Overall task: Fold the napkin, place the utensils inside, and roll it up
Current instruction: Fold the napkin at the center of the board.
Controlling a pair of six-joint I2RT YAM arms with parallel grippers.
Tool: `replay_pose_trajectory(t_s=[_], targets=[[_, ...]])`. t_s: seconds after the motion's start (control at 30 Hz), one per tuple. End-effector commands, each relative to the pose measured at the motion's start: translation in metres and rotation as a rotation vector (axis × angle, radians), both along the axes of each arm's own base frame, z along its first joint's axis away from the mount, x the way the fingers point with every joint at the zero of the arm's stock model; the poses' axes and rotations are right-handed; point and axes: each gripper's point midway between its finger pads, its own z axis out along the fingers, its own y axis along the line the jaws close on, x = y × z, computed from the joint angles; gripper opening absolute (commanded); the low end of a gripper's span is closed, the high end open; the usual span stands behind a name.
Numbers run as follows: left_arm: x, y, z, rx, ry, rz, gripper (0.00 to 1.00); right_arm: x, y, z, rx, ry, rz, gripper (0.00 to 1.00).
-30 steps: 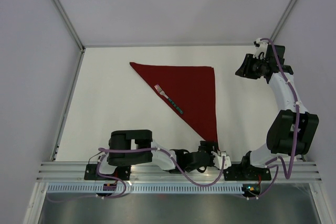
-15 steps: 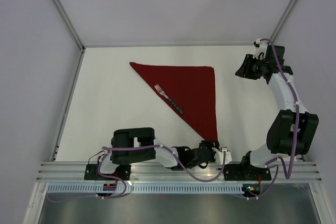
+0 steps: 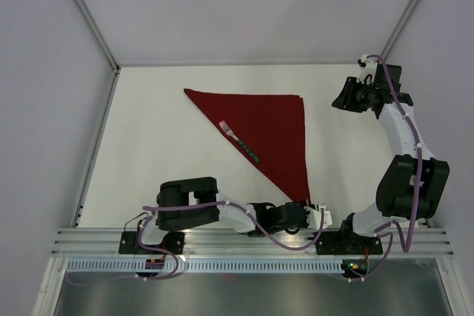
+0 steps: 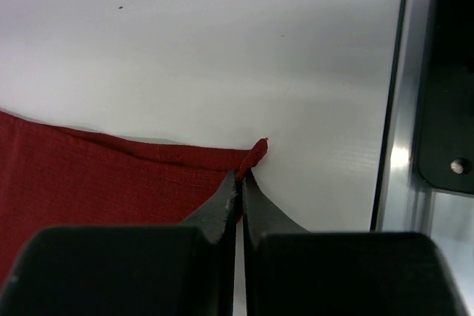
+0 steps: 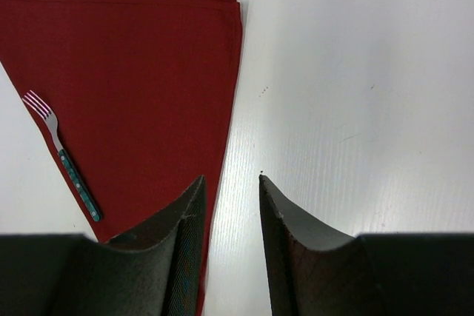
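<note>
The dark red napkin [image 3: 275, 129] lies folded into a triangle, with one point toward the arms. A single utensil, a fork [image 3: 241, 141] with a teal handle and silver tines, rests along the napkin's slanted left edge. My left gripper [image 3: 305, 209] is low at the near edge, shut on the napkin's near corner [image 4: 257, 150], which pokes out past the fingertips. In the left wrist view the cloth [image 4: 104, 183] spreads to the left. My right gripper [image 3: 343, 98] hangs open above the table, right of the napkin [image 5: 141, 72], holding nothing. The fork [image 5: 65, 159] shows in its view.
The metal rail [image 4: 392, 146] of the table's near edge runs just on the near side of my left gripper. White walls enclose the table on the left, far and right sides. Bare white tabletop [image 3: 155, 138] lies left of the napkin.
My left gripper has closed on the napkin's near corner and shifted slightly to the right. The right arm has held still.
</note>
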Motion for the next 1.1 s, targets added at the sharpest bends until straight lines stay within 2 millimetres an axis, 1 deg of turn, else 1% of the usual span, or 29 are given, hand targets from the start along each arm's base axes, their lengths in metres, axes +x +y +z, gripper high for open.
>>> replay_pose_trajectory(t_s=[0.0, 0.1, 0.2, 0.3, 0.37, 0.4, 0.43, 0.47, 0.5, 0.53, 0.57, 0.6, 0.63, 0.67, 0.7, 0.77, 0.8, 0.87, 0.9, 0.97, 1.0, 1.07], targets=[[-0.019, -0.019, 0.007, -0.059, 0.136, -0.046, 0.02, 0.000, 0.001, 0.019, 0.003, -0.062, 0.003, 0.41], [-0.031, -0.025, 0.013, -0.096, 0.219, -0.066, 0.02, -0.001, 0.001, 0.019, 0.001, -0.062, 0.004, 0.40], [-0.036, -0.029, 0.018, -0.129, 0.272, -0.062, 0.02, -0.001, 0.001, 0.019, 0.003, -0.060, 0.003, 0.40], [-0.037, -0.030, 0.029, -0.173, 0.303, -0.046, 0.02, -0.001, 0.001, 0.018, 0.002, -0.059, 0.004, 0.40], [-0.034, -0.032, 0.041, -0.214, 0.323, -0.024, 0.02, -0.001, 0.001, 0.018, 0.002, -0.059, 0.004, 0.40], [-0.030, -0.031, 0.044, -0.226, 0.348, -0.003, 0.02, -0.001, 0.001, 0.017, 0.004, -0.056, 0.003, 0.40], [-0.021, -0.030, 0.049, -0.245, 0.361, 0.019, 0.02, -0.001, 0.001, 0.018, 0.004, -0.058, 0.003, 0.40], [-0.016, -0.029, 0.060, -0.283, 0.398, 0.042, 0.02, -0.001, 0.001, 0.018, 0.003, -0.059, 0.003, 0.40], [-0.002, -0.026, 0.067, -0.312, 0.427, 0.060, 0.02, -0.001, 0.001, 0.018, 0.003, -0.059, 0.003, 0.40], [0.004, -0.021, 0.070, -0.342, 0.454, 0.072, 0.02, -0.001, 0.001, 0.018, 0.004, -0.058, 0.003, 0.40], [0.011, -0.018, 0.084, -0.393, 0.503, 0.094, 0.02, -0.001, 0.001, 0.018, 0.003, -0.060, 0.003, 0.40], [0.030, -0.011, 0.091, -0.428, 0.527, 0.119, 0.02, -0.001, 0.001, 0.019, 0.004, -0.061, 0.003, 0.40], [0.038, -0.004, 0.092, -0.452, 0.549, 0.137, 0.02, -0.002, 0.002, 0.018, 0.005, -0.058, 0.004, 0.40], [0.047, 0.001, 0.104, -0.501, 0.589, 0.166, 0.02, -0.001, 0.002, 0.018, 0.006, -0.058, 0.003, 0.40], [0.070, 0.012, 0.107, -0.530, 0.604, 0.211, 0.02, -0.002, 0.002, 0.018, 0.007, -0.056, 0.003, 0.40], [0.089, 0.028, 0.108, -0.588, 0.672, 0.283, 0.02, -0.001, 0.003, 0.018, 0.012, -0.057, 0.006, 0.40], [0.116, 0.044, 0.114, -0.630, 0.679, 0.345, 0.02, -0.001, 0.003, 0.019, 0.013, -0.059, 0.006, 0.40], [0.131, 0.061, 0.111, -0.673, 0.753, 0.393, 0.02, -0.002, 0.004, 0.020, 0.018, -0.059, 0.009, 0.40], [0.153, 0.077, 0.115, -0.708, 0.757, 0.438, 0.02, -0.002, 0.004, 0.020, 0.021, -0.057, 0.008, 0.40], [0.169, 0.095, 0.111, -0.729, 0.789, 0.501, 0.02, -0.002, 0.005, 0.019, 0.023, -0.057, 0.008, 0.40], [0.189, 0.111, 0.109, -0.747, 0.784, 0.554, 0.02, -0.002, 0.005, 0.019, 0.024, -0.058, 0.011, 0.40], [0.202, 0.126, 0.111, -0.768, 0.797, 0.594, 0.02, -0.002, 0.005, 0.020, 0.027, -0.058, 0.011, 0.40]])
